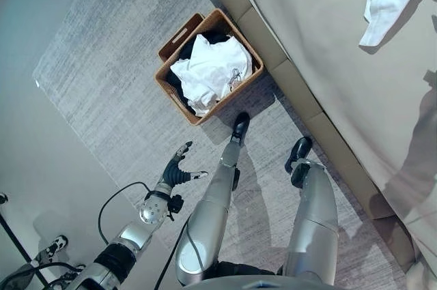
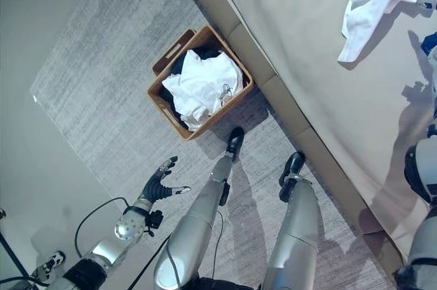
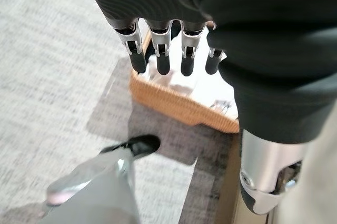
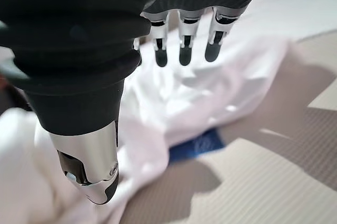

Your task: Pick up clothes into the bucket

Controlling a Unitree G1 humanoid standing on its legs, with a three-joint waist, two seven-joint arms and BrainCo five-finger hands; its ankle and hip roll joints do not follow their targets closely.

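A brown woven basket [image 1: 205,109] is sitting on the grey rug [image 1: 102,78], right beside the edge of the bed [image 1: 314,24]. White clothes [image 1: 213,71] are lying in the basket, piled on top of something dark. The pile is reaching up to the rim.

More white clothes [image 2: 372,3] are lying on the bed, far from the basket, up near the corner of the head views. In the right wrist view a bit of blue cloth [image 4: 195,145] is peeking out from under them.

The left robot hand [image 1: 179,170] is hanging in the air above the rug, near the basket but not touching it. Its fingers [image 3: 160,55] are straight and spread, so it is open and holding nothing.

The right robot hand [image 4: 181,45] is hanging just above the white clothes on the bed. Its fingers are straight and its thumb [image 4: 89,171] is sticking out to the side. It is open too, and it is not gripping the clothes.
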